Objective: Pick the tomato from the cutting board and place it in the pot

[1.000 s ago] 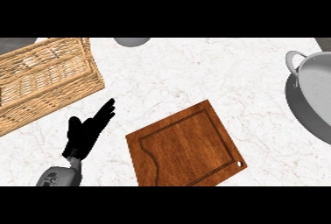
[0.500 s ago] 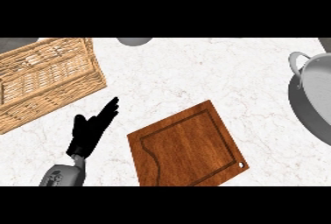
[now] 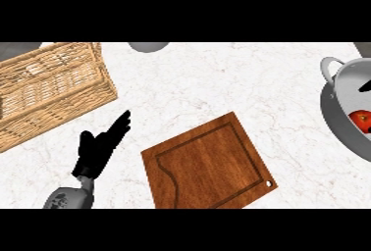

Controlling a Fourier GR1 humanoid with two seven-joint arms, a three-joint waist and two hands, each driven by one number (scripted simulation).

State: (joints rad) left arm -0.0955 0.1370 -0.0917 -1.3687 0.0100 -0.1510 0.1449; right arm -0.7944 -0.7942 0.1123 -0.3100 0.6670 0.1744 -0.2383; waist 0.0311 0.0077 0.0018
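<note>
We take the cutting board (image 3: 208, 166) as our landmark. Its wooden top carries nothing; the tomato (image 3: 361, 119) already lies inside the pot (image 3: 334, 115), far to the board's right, showing as a red patch low against the steel wall at the view's edge. We judge the placing done, or all but done, since the thing to be moved sits where the task wants it.

Our left hand (image 3: 101, 145) hangs just to the left of the board, clear of its edge, fingers straight and released, pointing up and away, thumb spread, holding nothing. We read it as parked there so that it stays out of the working side. Our right hand shows only as black fingertips inside the pot, at the view's right edge.

Up and to the left of the board stands a wicker basket (image 3: 51, 88), well apart, and a grey rounded object (image 3: 148, 46) peeks in at the counter's far edge, above the board.
</note>
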